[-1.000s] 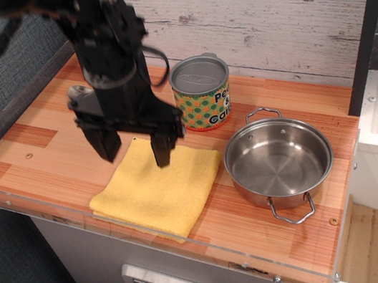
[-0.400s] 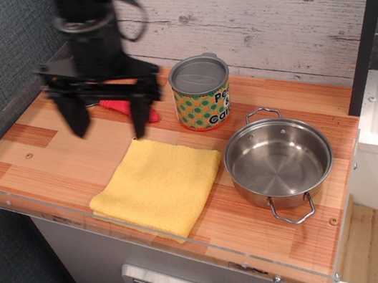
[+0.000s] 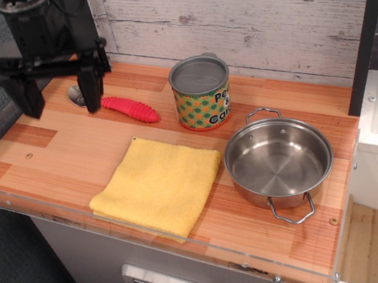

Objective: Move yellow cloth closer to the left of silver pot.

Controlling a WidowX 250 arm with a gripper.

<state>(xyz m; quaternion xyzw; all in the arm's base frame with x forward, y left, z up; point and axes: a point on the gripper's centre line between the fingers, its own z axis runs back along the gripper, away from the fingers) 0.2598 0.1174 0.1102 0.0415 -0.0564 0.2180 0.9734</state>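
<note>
Claw [image 3: 60,98] high at back-left, jaws apart, well off yellow cloth [image 3: 157,187].

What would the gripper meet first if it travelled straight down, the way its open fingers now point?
Most likely the bare wooden tabletop at the back left. The gripper hangs open and empty, well left of the yellow cloth. The red ridged object lies just to its right; depth is unclear, so a graze is possible.

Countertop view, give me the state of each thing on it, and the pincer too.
yellow cloth: folded flat, just left of the pot, free.
silver pot: upright, empty.
printed can: upright, lid on.
red ridged toy: lying flat.
pincer: open, raised, holding nothing.
</note>
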